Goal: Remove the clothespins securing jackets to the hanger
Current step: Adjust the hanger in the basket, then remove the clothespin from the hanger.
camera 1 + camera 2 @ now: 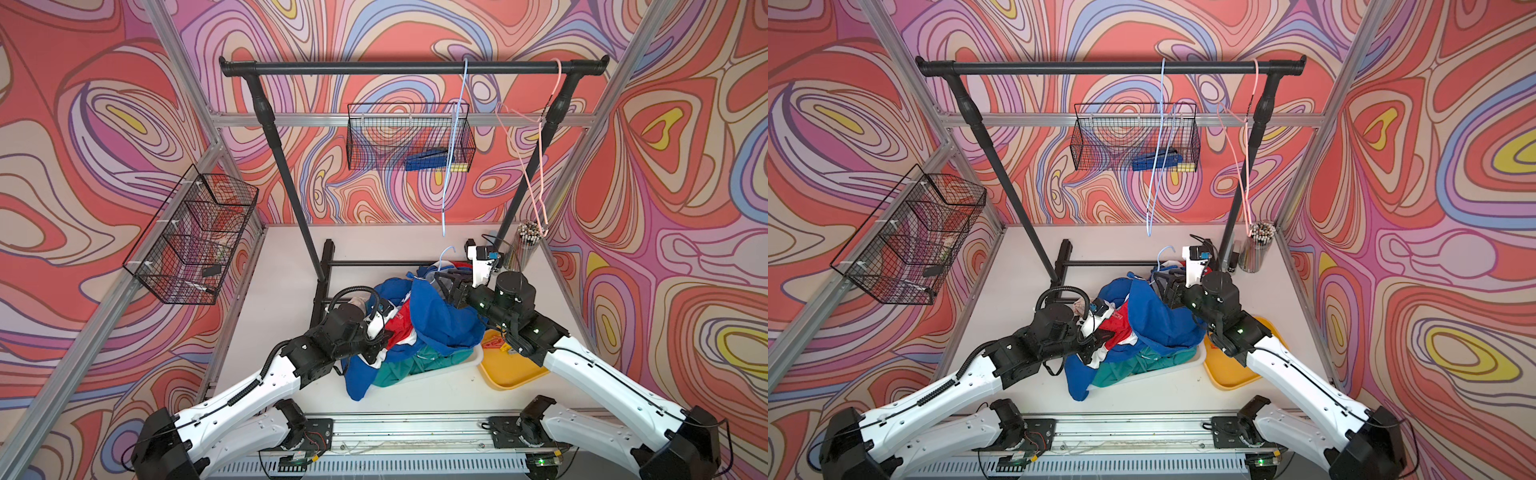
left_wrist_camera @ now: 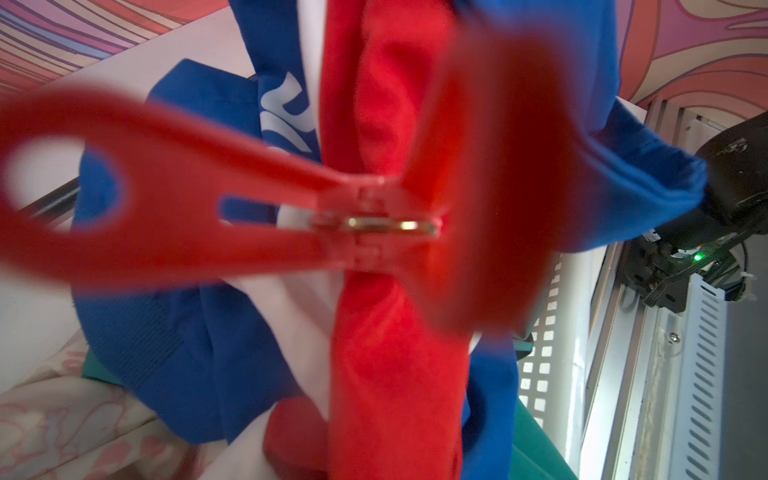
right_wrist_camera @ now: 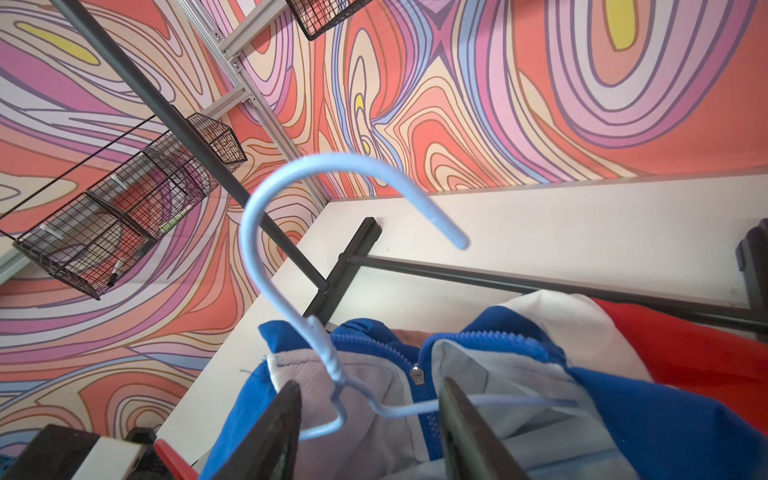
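The blue-red-white jacket (image 1: 440,316) (image 1: 1158,316) is heaped on the teal jacket (image 1: 415,361), and pink-and-cream cloth (image 2: 62,424) shows at the edge. A red clothespin (image 2: 365,195) is clipped on its red fabric, blurred and close to the left wrist camera. My left gripper (image 1: 386,334) (image 1: 1100,336) is shut on the jacket's red fabric (image 2: 395,395), which hides its fingers. My right gripper (image 3: 370,419) (image 1: 446,286) is open. Its fingers (image 3: 282,415) straddle the collar and the wire neck of the light blue hanger (image 3: 266,199) (image 1: 446,251).
The jackets lie in a white tray (image 1: 469,361). A yellow tray (image 1: 511,370) with loose clothespins (image 1: 494,345) sits under the right arm. On the black rack (image 1: 415,68) hang a blue hanger (image 1: 453,145) and a pink hanger (image 1: 536,166). Wire baskets (image 1: 409,137) (image 1: 195,237) and a pencil cup (image 1: 530,241) stand around.
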### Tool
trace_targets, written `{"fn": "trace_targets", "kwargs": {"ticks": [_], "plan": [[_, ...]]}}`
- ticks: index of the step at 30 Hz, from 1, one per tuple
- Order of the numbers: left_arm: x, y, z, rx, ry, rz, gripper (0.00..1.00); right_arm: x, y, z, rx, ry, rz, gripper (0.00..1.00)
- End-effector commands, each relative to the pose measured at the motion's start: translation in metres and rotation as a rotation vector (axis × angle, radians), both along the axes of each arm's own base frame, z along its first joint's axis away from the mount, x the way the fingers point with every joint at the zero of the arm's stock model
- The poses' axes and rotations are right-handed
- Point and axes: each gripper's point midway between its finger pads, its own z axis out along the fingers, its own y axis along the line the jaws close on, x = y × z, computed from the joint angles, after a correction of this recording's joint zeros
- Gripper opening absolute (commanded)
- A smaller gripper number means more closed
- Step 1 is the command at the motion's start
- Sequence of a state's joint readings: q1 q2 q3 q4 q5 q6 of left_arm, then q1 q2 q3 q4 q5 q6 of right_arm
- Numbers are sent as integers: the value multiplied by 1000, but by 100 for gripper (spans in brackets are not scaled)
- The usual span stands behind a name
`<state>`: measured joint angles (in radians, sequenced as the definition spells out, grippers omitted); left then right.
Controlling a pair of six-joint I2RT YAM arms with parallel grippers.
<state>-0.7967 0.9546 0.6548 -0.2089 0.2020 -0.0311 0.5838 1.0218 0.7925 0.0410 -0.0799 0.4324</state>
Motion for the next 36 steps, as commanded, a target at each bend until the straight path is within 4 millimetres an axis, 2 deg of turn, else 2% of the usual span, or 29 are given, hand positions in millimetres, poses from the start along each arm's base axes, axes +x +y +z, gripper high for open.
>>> {"fn": "trace_targets", "kwargs": {"ticks": [1, 4, 13, 14, 15, 17, 18, 20, 23, 25, 32, 36], "plan": [[3, 4, -5, 9, 19, 25, 0, 5, 2, 23, 24, -58, -9, 49], [4, 3, -3, 0, 18, 26, 0, 7, 7, 20, 22, -45, 6, 41], [6, 2, 6, -19, 8, 35, 0, 5, 19, 16, 30, -23, 57, 0], [7, 1, 11, -22, 5, 39, 1, 4, 19, 15, 28, -20, 60, 0], [7, 1, 16, -25, 2, 38, 10, 4, 19, 14, 27, -17, 61, 0], [10, 2, 31, -36, -21, 52, 35, 3, 19, 12, 24, -10, 61, 0], [8, 6, 32, -24, -14, 56, 46, 3, 19, 12, 24, -9, 61, 0], [4, 10, 45, -37, -36, 56, 64, 3, 19, 9, 20, -4, 63, 0], [-5, 17, 66, -88, -69, 50, 81, 3, 20, 6, 16, 4, 66, 0], [-10, 21, 77, -116, -93, 46, 90, 3, 23, 4, 15, 8, 81, 0], [-1, 27, 98, -186, -114, 48, 92, 2, 31, 1, 10, 17, 126, 0], [14, 25, 110, -277, -99, 46, 85, 3, 35, -2, 8, 26, 140, 0]]}}
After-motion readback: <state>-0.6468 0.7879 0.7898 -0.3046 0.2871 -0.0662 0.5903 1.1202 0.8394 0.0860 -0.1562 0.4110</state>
